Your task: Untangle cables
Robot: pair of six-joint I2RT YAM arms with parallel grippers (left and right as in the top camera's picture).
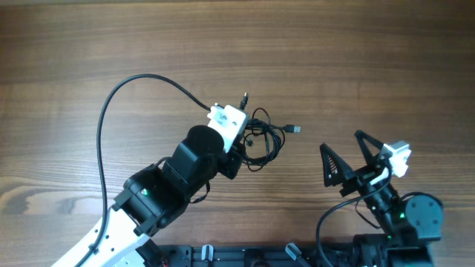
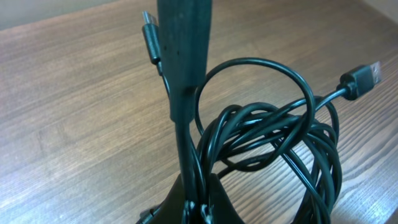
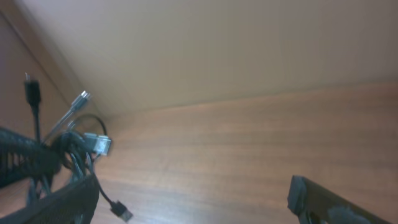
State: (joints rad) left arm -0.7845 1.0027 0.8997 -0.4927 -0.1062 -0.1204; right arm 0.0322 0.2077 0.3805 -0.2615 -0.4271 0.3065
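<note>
Cables (image 1: 266, 139) hang in a messy black bunch above your table (image 1: 111, 44). Your left claw (image 2: 183, 25) pinches them tight. Your right claw (image 1: 339, 139) stands wide open nearby.

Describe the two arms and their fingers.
Left arm: black joints, white lower link, thick black cable looping off its white wrist block. Right arm: black, white wrist block, tapered black fingers. Each shows a green light.
</note>
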